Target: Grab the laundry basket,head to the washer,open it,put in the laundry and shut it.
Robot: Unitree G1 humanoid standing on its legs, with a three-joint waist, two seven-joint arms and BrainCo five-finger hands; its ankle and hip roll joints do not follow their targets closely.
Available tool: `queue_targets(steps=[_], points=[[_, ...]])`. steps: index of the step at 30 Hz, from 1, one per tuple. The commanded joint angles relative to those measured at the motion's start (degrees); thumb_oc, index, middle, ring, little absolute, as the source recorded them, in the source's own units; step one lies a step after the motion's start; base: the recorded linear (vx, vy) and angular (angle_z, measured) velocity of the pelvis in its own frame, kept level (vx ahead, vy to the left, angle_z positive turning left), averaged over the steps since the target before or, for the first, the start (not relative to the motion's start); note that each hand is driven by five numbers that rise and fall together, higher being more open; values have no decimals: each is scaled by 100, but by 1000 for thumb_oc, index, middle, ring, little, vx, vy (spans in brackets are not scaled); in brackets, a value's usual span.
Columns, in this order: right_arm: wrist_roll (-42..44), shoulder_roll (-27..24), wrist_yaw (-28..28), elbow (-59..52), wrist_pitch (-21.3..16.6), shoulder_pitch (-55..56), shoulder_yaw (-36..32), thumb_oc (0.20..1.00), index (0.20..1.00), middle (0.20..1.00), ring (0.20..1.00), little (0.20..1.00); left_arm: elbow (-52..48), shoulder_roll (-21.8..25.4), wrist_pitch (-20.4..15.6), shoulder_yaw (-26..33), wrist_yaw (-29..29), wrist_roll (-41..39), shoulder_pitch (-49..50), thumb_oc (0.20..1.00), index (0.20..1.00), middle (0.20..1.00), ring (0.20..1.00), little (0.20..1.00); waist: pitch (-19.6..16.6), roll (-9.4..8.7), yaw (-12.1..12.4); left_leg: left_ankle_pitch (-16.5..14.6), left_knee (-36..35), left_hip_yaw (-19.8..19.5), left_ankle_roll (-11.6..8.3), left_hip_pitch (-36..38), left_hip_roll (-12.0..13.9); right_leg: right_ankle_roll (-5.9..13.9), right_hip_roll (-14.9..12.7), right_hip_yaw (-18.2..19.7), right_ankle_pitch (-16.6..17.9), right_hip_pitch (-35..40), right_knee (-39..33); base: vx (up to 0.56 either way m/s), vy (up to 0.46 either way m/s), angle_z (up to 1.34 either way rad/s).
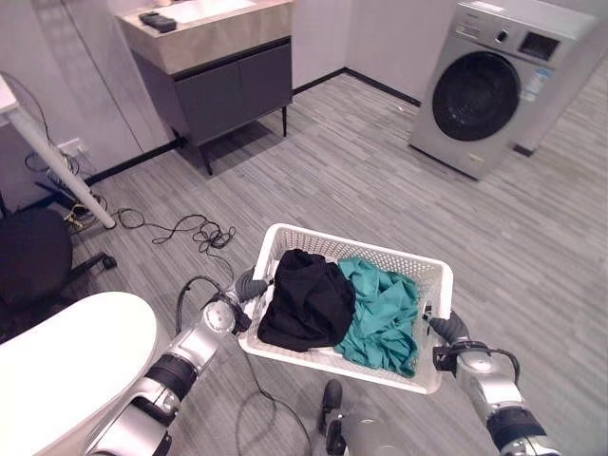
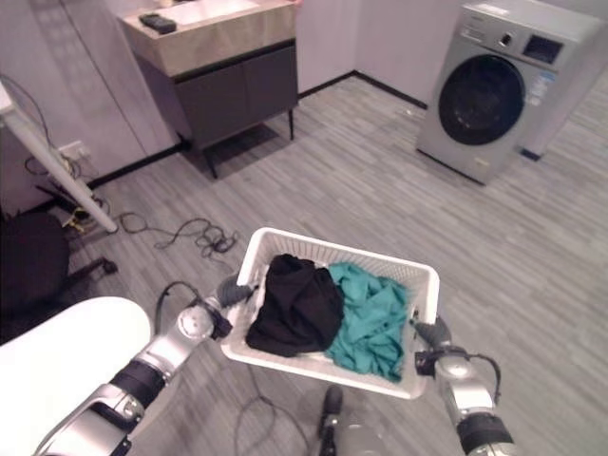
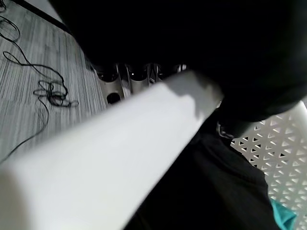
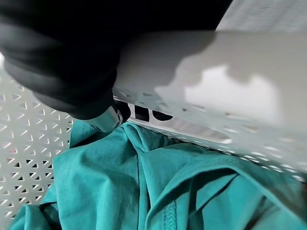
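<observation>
Left eye view: you carry the white laundry basket [image 1: 432,275] off the floor, left hand [image 1: 249,285] and right hand [image 1: 446,328] each at an end rim; the front-load washer [image 1: 494,81] stands well apart, door shut. Black garment [image 1: 306,299] and teal garment [image 1: 385,313] lie inside

Left wrist view: fingers [image 3: 136,76] curl round the rim

Right wrist view: fingers hook over the rim

Risk: floor cable tangle [image 1: 204,233] could snag your walk; a tilted basket spills clothes
</observation>
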Motion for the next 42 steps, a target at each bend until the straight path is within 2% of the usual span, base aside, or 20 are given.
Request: queue_targets(steps=[1, 2, 3, 5, 8, 9, 11, 12, 14, 15, 20, 23, 25, 26, 27, 30, 33, 35, 38, 42], points=[[575, -553, 52, -353, -589, -140, -323, 200, 200, 200, 200, 200, 72, 708, -288, 471, 291, -142, -422, 200, 200, 200, 200, 200, -557, -213, -171, 1561, 1509, 155, 158, -500, 656, 1192, -309, 32, -339, 315, -418, 323, -418, -30], [653, -608, -26, -359, -580, -135, -355, 200, 200, 200, 200, 200, -65, 803, -235, 532, 293, -199, -339, 200, 200, 200, 200, 200, -469, -300, -126, 2010, 2917, 118, 260, -1076, 972, 851, -73, 171, -564, 601, -477, 421, -537, -43], [669, -618, -44, -364, -575, -134, -360, 200, 200, 200, 200, 200, -122, 810, -223, 570, 282, -198, -321, 200, 200, 200, 200, 200, -419, -326, -56, 2057, 3479, 92, 330, -1281, 1040, 719, 28, 224, -623, 780, -564, 272, -378, -52], [695, -613, -94, -365, -580, -184, -341, 200, 200, 200, 200, 200, -165, 787, -227, 585, 293, -245, -335, 200, 200, 200, 200, 200, -307, -359, 78, 2145, 4210, -41, 337, -1669, 1131, 605, 176, 313, -761, 1084, -720, 241, -260, -62], [686, -648, -114, -379, -532, -156, -375, 200, 200, 200, 200, 200, -270, 790, -197, 614, 279, -297, -325, 200, 200, 200, 200, 200, -164, -400, 214, 1951, 4337, 27, 464, -2190, 1205, 539, 203, 314, -798, 1282, -821, 203, -170, -35], [597, -677, -81, -475, -489, -77, -390, 200, 200, 200, 200, 200, -370, 805, -192, 676, 223, -311, -252, 200, 200, 200, 200, 200, -84, -418, 348, 1669, 4035, 71, 437, -2714, 881, 609, 187, 410, -841, 1451, -873, 117, -12, -16], [579, -687, -78, -467, -488, -60, -388, 200, 200, 200, 200, 200, -344, 802, -200, 682, 238, -305, -265, 200, 200, 200, 200, 200, -46, -431, 420, 1571, 3627, 98, 426, -2932, 718, 639, 183, 449, -861, 1486, -875, 201, 6, -19], [537, -676, -64, -440, -494, -52, -376, 200, 200, 200, 200, 200, -290, 805, -212, 652, 252, -312, -330, 200, 200, 200, 200, 200, 9, -460, 514, 1457, 2529, 231, 392, -3104, 461, 750, 119, 491, -898, 1590, -855, 214, 29, -40], [531, -666, -62, -418, -509, -54, -371, 200, 200, 200, 200, 200, -265, 804, -229, 624, 263, -305, -367, 200, 200, 200, 200, 200, 44, -504, 554, 1500, 2002, 320, 393, -3114, 304, 798, 57, 492, -920, 1649, -851, 242, 43, -59], [510, -629, -65, -341, -545, -69, -345, 200, 200, 200, 200, 200, -199, 793, -254, 601, 269, -273, -424, 200, 200, 200, 200, 200, 47, -481, 619, 1630, 930, 511, 403, -3280, 3, 869, 82, 475, -979, 1789, -875, 339, 60, -70], [433, -499, -54, 23, -538, -345, -152, 200, 200, 200, 200, 200, -159, 819, -276, 586, 215, -288, -432, 200, 200, 200, 200, 200, -177, -353, 841, 1827, -131, 987, 502, -3123, -225, 885, 288, 728, -1317, 2074, -795, 360, 78, -17], [397, -363, 16, 303, -574, -461, 16, 200, 200, 200, 200, 200, -86, 930, -327, 507, 268, -338, -417, 200, 200, 200, 200, 200, -372, -460, 1093, 1656, -314, 302, 754, -2684, -667, 1032, 253, 831, -1399, 2016, 182, 485, 78, -50], [368, -263, 31, 440, -585, -598, 74, 200, 200, 200, 200, 200, -73, 1027, -340, 477, 319, -358, -440, 200, 200, 200, 200, 200, -333, -450, 1123, 1543, -425, 478, 903, -2327, -623, 1498, 189, 677, -1073, 1627, 1385, 389, 110, -58], [256, -226, 54, 457, -557, -687, 48, 200, 200, 200, 200, 200, -150, 1048, -349, 449, 358, -351, -466, 200, 200, 200, 200, 200, -305, -319, 1052, 1408, -574, 596, 1019, -2005, -514, 1948, -93, 281, -694, 1248, 2531, 435, 208, -57], [163, -228, 75, 423, -547, -648, -31, 200, 200, 200, 200, 200, -224, 1053, -355, 444, 365, -370, -460, 200, 200, 200, 200, 200, -318, -187, 935, 1277, -716, 672, 1139, -1713, -484, 2082, -420, -97, -567, 995, 3360, 431, 226, -56], [88, -225, 85, 359, -536, -546, -111, 200, 200, 200, 200, 200, -315, 1097, -343, 459, 377, -357, -455, 200, 200, 200, 200, 200, -306, -86, 861, 1214, -877, 671, 1205, -1422, -497, 2038, -789, -345, -613, 776, 3643, 178, 95, -17], [106, -363, 46, 239, -571, -337, -327, 200, 200, 200, 200, 200, -571, 1139, -363, 417, 309, -352, -608, 200, 200, 200, 200, 200, -248, -21, 788, 1122, -855, 515, 1164, -1266, -463, 1678, -998, -338, -1002, 560, 2977, 173, -4, 9], [178, -466, 11, 263, -618, -316, -401, 200, 200, 200, 200, 200, -644, 1153, -385, 295, 276, -359, -825, 200, 200, 200, 200, 200, -256, -9, 705, 979, -872, 410, 1106, -1175, -429, 1505, -942, -21, -1270, 493, 1849, 169, -133, 16], [230, -512, -4, 324, -642, -338, -414, 200, 200, 200, 200, 200, -666, 1113, -400, 233, 300, -370, -946, 200, 200, 200, 200, 200, -250, 48, 647, 942, -946, 396, 1057, -1103, -364, 1530, -992, 187, -1071, 304, 1140, 87, -97, 8], [302, -686, -10, 425, -648, -200, -632, 200, 200, 200, 200, 200, -562, 1016, -432, 92, 363, -272, -1275, 200, 200, 200, 200, 200, -159, 55, 333, 708, -942, 305, 992, -859, -311, 1771, -1314, 669, -392, -9, 40, 153, -161, -4]])
